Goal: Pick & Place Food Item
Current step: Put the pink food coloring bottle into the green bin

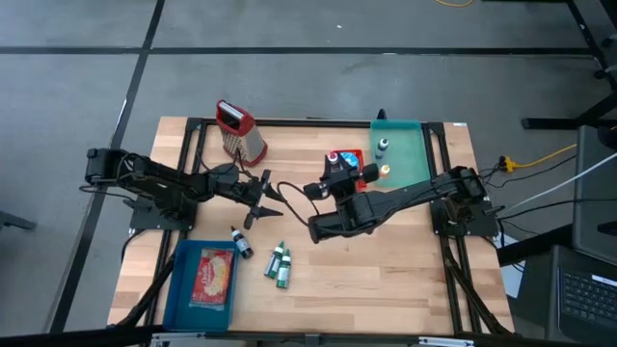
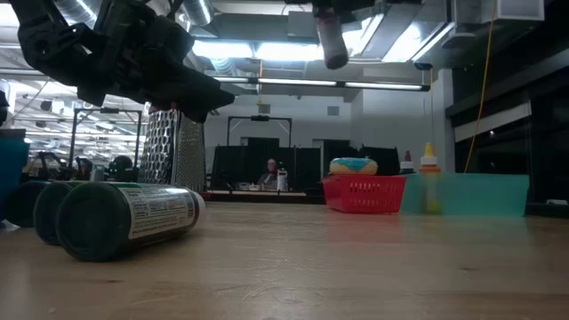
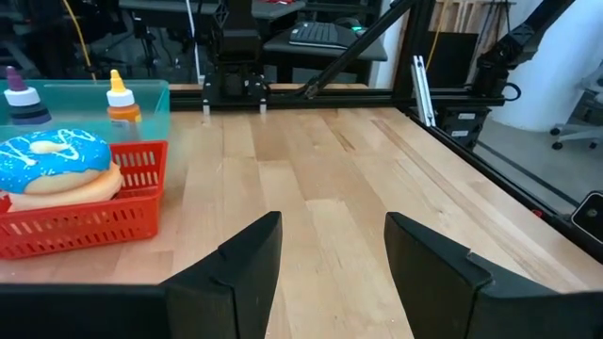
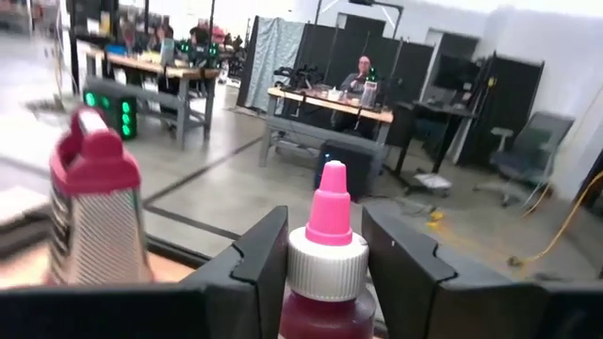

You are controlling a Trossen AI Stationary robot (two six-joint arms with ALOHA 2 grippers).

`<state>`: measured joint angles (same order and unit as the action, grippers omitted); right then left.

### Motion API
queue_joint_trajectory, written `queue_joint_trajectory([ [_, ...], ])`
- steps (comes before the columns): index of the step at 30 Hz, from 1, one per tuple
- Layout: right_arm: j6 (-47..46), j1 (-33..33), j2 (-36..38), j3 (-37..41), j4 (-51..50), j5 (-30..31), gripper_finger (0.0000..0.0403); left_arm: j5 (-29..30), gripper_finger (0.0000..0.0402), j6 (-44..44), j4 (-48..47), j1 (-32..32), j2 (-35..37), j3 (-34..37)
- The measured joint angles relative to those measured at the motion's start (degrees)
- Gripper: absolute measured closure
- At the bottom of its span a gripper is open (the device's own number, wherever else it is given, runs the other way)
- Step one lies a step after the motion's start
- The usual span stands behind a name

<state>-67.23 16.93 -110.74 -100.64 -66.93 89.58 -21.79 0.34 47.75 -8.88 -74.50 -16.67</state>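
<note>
While the right gripper [image 4: 325, 254] is clamped on a pink-capped bottle [image 4: 327, 259] held above the table's middle, the left gripper [image 3: 330, 259] hangs beside it with fingers apart and empty. The task's food item, a blue-iced doughnut [image 3: 52, 165], is seen in the red basket [image 3: 89, 207] at about twelve o'clock from centre, just beside the teal bin [image 1: 410, 154]. It is judged light, soft and sticky-topped; its plain sides are best pinched gently.
</note>
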Motion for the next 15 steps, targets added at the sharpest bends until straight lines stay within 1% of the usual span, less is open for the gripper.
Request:
queue_joint_trajectory([
  [3, -0.3, 0.0, 0.0, 0.0, 3.9, 0.2, 0.0272, 0.0, 0.0217, 0.3, 0.0, 0.0, 0.0, 0.0],
  [7, 1.7, -0.6, 0.0, 0.0, 6.9, 0.4, 0.0272, 0.0, 0.0217, 0.3, 0.0, 0.0, 0.0, 0.0],
  [10, -0.9, -1.7, 0.0, 0.0, 7.1, 0.3, 0.0272, 0.0, 0.0217, 0.3, 0.0, 0.0, 0.0, 0.0],
  [13, -3.4, -2.5, 0.0, 0.0, 7.5, -1.5, 0.0272, 0.0, 0.0217, 0.3, 0.0, 0.0, 0.0, 0.0],
  [15, -2.3, -2.7, 0.0, 0.0, 7.6, -3.5, 0.0272, 0.0, 0.0217, 0.4, -0.2, 0.0, 0.0, 0.0],
])
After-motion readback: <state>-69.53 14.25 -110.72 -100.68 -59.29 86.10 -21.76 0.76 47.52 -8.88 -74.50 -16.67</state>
